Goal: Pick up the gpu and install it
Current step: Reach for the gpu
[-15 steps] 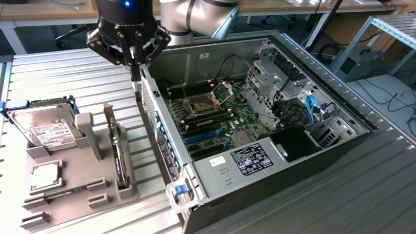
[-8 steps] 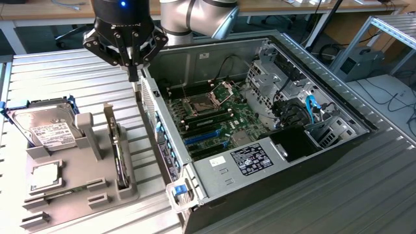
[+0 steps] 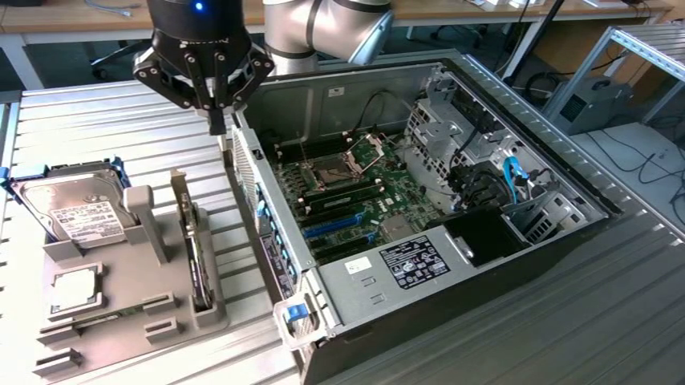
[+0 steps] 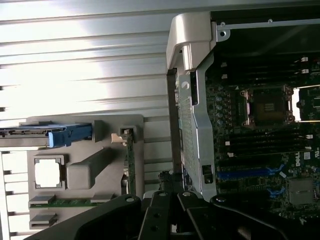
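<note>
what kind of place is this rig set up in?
Probably a robotics lab or workshop: an open computer case on a ribbed metal table, a grey parts holder with a hard drive beside it, and desks behind.

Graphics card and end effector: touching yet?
Apart. In the exterior view the end effector hangs well clear of the graphics card, which stands in its gray holder.

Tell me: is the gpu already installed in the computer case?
No, the gpu stands on edge in the gray holder beside the case.
</note>
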{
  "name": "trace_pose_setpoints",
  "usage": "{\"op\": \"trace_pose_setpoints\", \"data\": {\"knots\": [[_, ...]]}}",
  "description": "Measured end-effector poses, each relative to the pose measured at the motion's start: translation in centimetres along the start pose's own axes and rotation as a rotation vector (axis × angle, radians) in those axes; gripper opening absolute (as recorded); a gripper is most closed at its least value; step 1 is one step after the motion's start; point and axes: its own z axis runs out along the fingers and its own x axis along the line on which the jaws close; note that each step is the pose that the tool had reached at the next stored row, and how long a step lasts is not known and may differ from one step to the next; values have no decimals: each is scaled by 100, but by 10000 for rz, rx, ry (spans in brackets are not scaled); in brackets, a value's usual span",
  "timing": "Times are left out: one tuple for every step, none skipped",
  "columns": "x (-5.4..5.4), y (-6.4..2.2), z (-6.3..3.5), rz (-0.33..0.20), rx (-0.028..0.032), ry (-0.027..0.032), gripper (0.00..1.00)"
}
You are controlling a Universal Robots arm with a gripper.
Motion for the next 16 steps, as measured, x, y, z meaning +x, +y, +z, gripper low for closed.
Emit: {"op": "trace_pose_setpoints", "data": {"knots": [[7, 0, 0, -1, 1, 0, 11], [10, -1, 0, -1, 1, 0, 11], [15, -1, 0, 0, 1, 0, 11], [18, -2, 0, 0, 1, -1, 11], [21, -2, 0, 1, 1, 0, 11], [24, -2, -1, 0, 2, 1, 11], [27, -2, -1, 0, 2, 0, 11], [30, -2, -1, 0, 2, 0, 11], [32, -3, -1, 0, 2, 0, 11], [34, -3, -1, -1, 2, 0, 11], [37, -3, -1, 0, 2, 0, 11], [40, -3, -1, 0, 2, 0, 11], [43, -3, -1, 0, 2, 0, 11], [45, -3, -1, 0, 2, 0, 11], [46, -3, -1, 0, 2, 0, 11], [47, -3, -1, 0, 3, 1, 11]]}}
